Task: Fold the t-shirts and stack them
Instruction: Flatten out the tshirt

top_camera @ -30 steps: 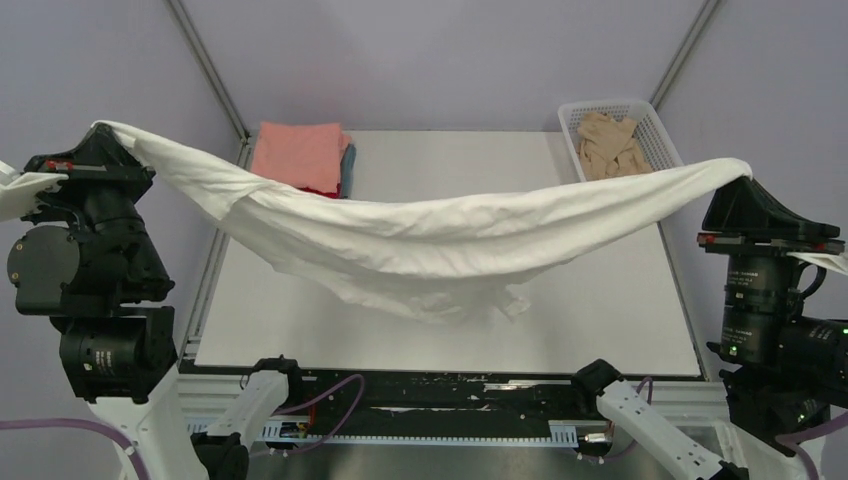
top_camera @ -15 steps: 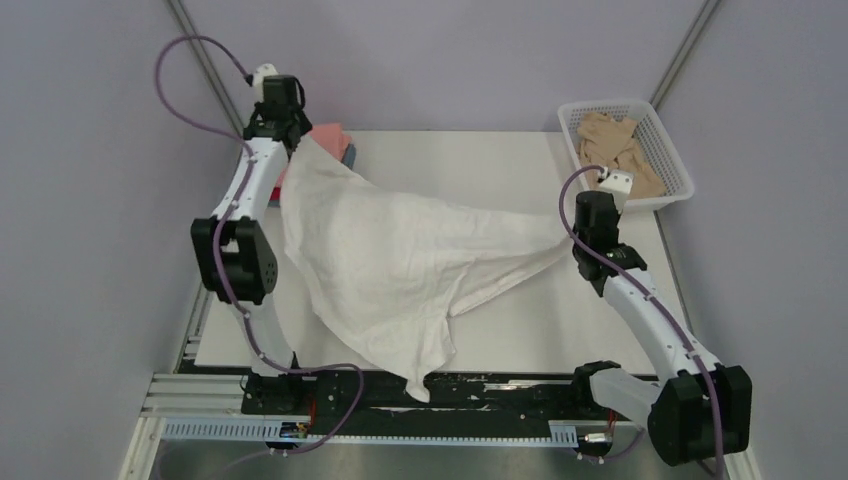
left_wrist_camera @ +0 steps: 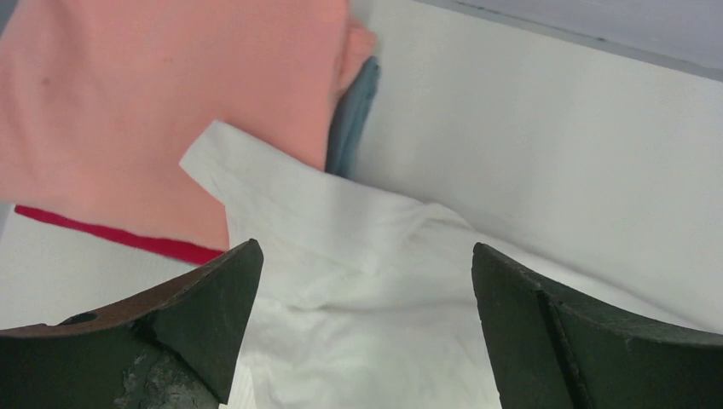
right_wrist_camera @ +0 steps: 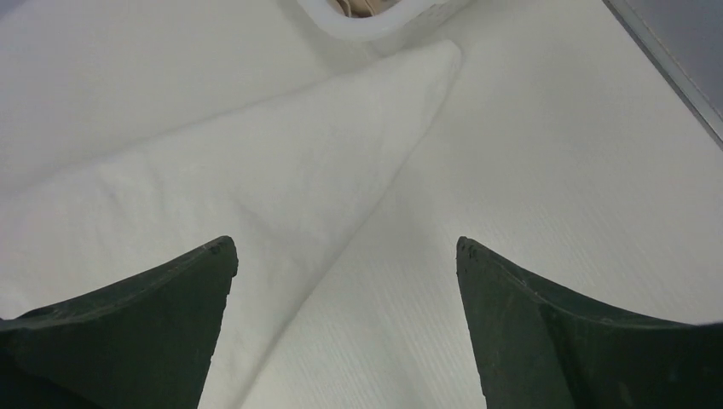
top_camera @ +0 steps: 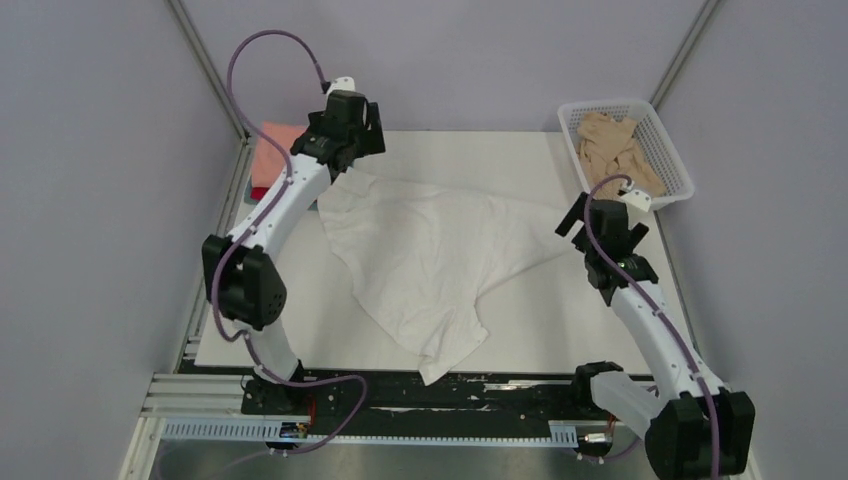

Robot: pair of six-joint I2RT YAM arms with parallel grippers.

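The white t-shirt [top_camera: 430,250] lies spread and crumpled across the table, one end hanging over the near edge. My left gripper [top_camera: 345,150] hovers open over its far-left corner, beside the folded stack with the salmon-pink t-shirt [top_camera: 275,155] on top. In the left wrist view, white cloth [left_wrist_camera: 358,324] lies below the empty open gripper [left_wrist_camera: 365,247], overlapping the pink [left_wrist_camera: 170,102], red [left_wrist_camera: 111,234] and grey-blue [left_wrist_camera: 354,111] shirts. My right gripper [top_camera: 600,235] stands open over the shirt's right tip [right_wrist_camera: 281,170], and the wrist view shows nothing held in this gripper [right_wrist_camera: 343,243].
A white lattice basket [top_camera: 665,135] at the far right corner holds a crumpled beige t-shirt [top_camera: 610,140]; its rim [right_wrist_camera: 367,21] shows just beyond the right gripper. Bare table [top_camera: 560,320] lies near right. Metal frame posts rise at both far corners.
Both grippers have opened and let go of the white t-shirt, which has settled onto the table. The left gripper has shifted right from the stack; the right one has dropped lower and moved inward.
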